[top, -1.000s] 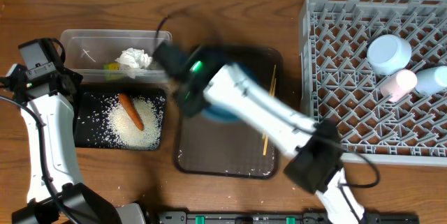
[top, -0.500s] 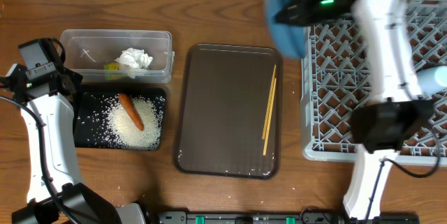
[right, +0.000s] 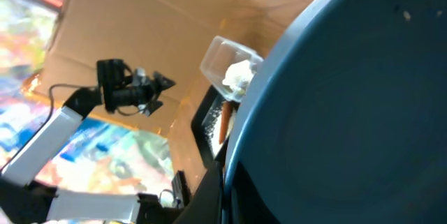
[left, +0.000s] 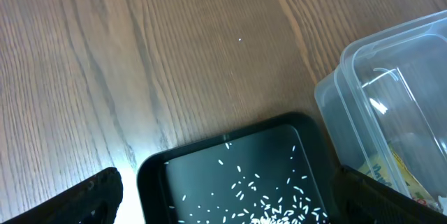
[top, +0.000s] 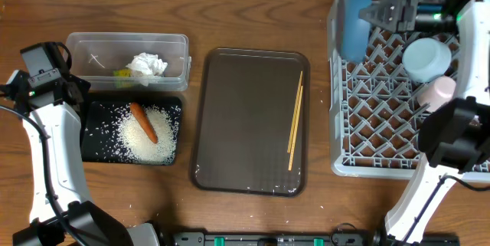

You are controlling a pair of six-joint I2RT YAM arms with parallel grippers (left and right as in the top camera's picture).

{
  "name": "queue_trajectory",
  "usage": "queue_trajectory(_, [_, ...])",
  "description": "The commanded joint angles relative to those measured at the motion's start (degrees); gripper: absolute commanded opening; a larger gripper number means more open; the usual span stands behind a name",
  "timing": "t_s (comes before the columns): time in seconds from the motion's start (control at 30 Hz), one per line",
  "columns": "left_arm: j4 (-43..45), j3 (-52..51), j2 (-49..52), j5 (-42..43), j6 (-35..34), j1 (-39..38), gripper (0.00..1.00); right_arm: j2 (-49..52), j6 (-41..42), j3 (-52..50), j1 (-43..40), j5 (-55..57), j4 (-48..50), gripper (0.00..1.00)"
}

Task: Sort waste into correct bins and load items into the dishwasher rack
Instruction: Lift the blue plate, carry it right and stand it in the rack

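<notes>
My right gripper (top: 369,14) is shut on the large blue dish (top: 353,16), holding it on edge over the far left corner of the grey dishwasher rack (top: 398,127). The dish fills the right half of the right wrist view (right: 349,112). A light-blue bowl (top: 426,58) and a pale cup (top: 437,91) sit in the rack. The chopsticks (top: 295,119) lie on the brown tray. Rice (top: 149,135) and the carrot (top: 143,122) lie in the black tray (top: 96,123). Tissue (top: 146,65) and a yellow-green wrapper (top: 122,72) are in the clear tub (top: 92,47). My left gripper (left: 223,213) is open above the black tray's corner (left: 230,175).
The dark brown serving tray (top: 249,123) lies between the bins and the rack. A loose rice grain lies on the wooden table beside the black tray. The left arm (top: 46,123) stands at the table's left side.
My right arm has swung from the brown tray to the rack's far left corner, carrying the blue dish and turning it on edge. The left arm has not moved.
</notes>
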Motion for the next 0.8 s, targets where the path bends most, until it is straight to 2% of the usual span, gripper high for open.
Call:
queue_trajectory(0.0, [-0.2,0.0,-0.11,-1.05,-0.9,0.26,0.97,-0.35,-4.46,-5.46,-0.02,-10.51,3.67,0.01])
queue_trajectory(0.2, [-0.2,0.0,-0.11,-1.07,-0.9,0.26,0.97,-0.35,2.03,-12.41,-0.87,-11.58,13.07,0.01])
queue_trajectory(0.33, [-0.2,0.0,-0.11,-1.05,-0.9,0.26,0.97,-0.35,2.82,-13.27,-2.01,-10.43,13.4,0.01])
queue_trajectory(0.57, [-0.2,0.0,-0.11,-1.05,-0.9,0.26,0.97,-0.35,9.92,-13.07,-4.55,1.11,13.42,0.01])
queue_trajectory(0.77, [-0.2,0.0,-0.11,-1.05,-0.9,0.26,0.97,-0.61,19.91,-12.96,-6.16,16.44,13.68,0.02])
